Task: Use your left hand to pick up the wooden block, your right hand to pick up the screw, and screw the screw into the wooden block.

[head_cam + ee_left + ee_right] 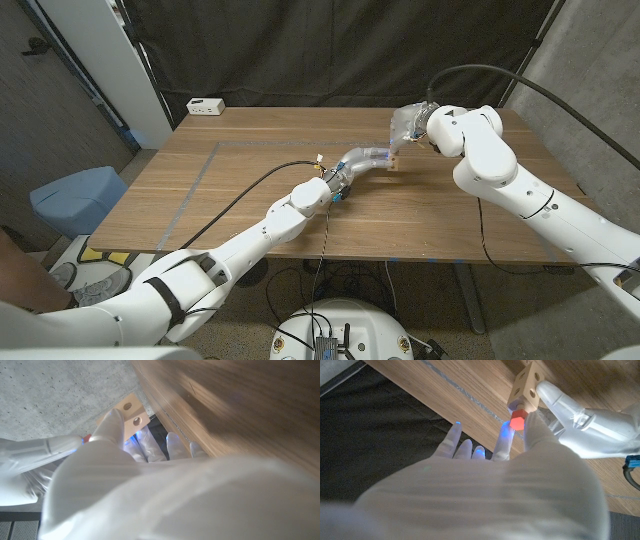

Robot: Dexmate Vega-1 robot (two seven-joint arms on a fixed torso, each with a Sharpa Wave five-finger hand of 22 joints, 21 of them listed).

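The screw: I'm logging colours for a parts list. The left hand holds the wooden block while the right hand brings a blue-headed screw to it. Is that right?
Not quite: the screw has a red-orange head, not a blue one, as the right wrist view shows. The rest stands: the left hand holds the wooden block and the right hand brings the screw to it.

Curtained lab: black backdrop [330, 50], concrete floor [60, 110]

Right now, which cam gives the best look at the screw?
Right wrist view. The screw's orange-red head is sharp and close, sitting against the wooden block with the right hand at it. Left wrist view shows only a sliver of orange behind a finger. In the head view the hands cover it.
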